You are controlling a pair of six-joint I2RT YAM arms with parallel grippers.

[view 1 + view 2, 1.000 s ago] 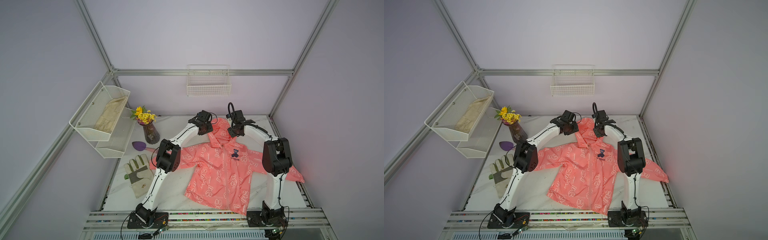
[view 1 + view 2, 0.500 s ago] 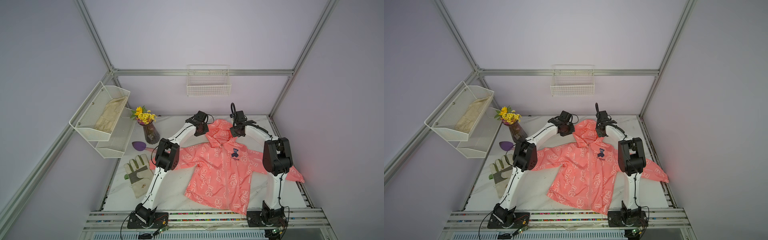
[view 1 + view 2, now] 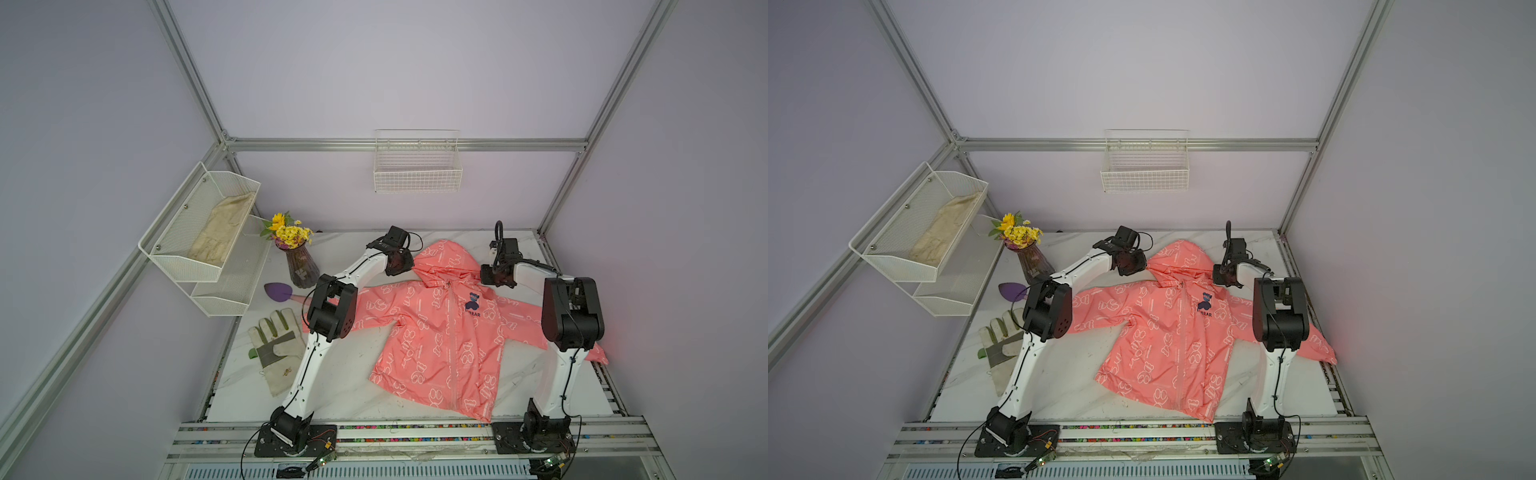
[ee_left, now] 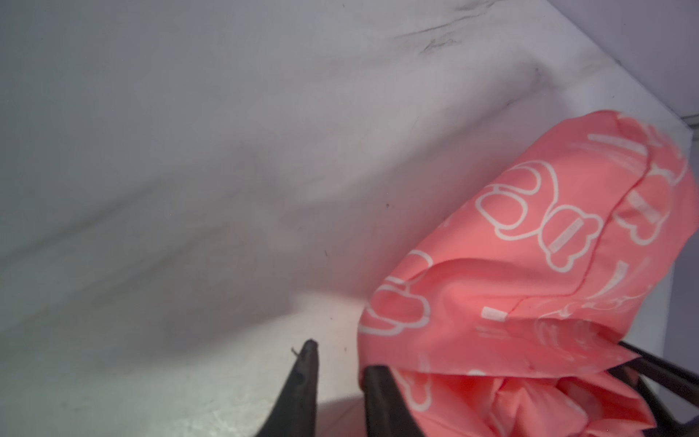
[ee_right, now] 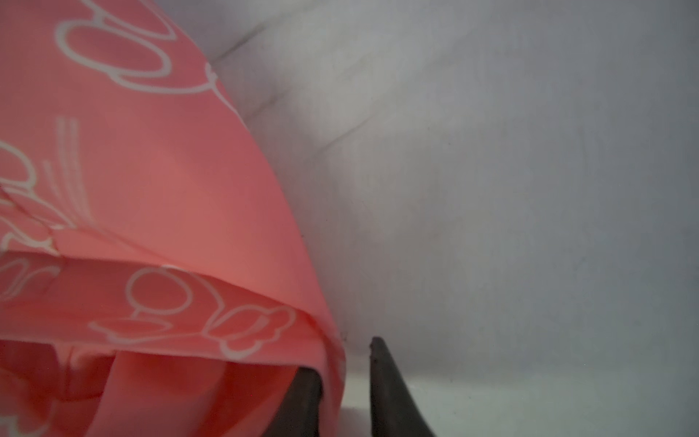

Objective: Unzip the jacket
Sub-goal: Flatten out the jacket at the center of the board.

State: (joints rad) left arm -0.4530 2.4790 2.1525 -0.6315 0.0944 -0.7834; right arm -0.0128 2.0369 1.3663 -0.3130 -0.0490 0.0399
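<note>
coral-pink fabric with white bear outlines, a child's hooded jacket (image 3: 449,332), lies front up on the white marbled table (image 3: 345,386), filling the middle and the robot's right of it. its long axis runs from the hood (image 3: 442,259), which points at the far wall, down to the hem nearest the arm bases, leaning a little to the robot's right. the sleeves spread out to either side, the right one passing behind the right arm

the front zipper (image 3: 451,340) reads as shut along its whole length, so the unzipping itself looks not yet begun. the step in hand seems to be settling the garment at the hood end

the left gripper (image 4: 340,357) sits just beside the hood's left edge, its jaws a narrow gap apart with bare table showing between them and cloth only leaning on the outside of one finger. the right gripper (image 5: 342,359) is at the hood's other side, also narrowly parted. fabric drapes over one finger but nothing looks clamped

next, one gripper would likely have to pin the collar while the other pinches the small pull (image 3: 448,285) under the hood and draws it toward the hem; the pull is tiny, so a missed pinch is the risk
</note>
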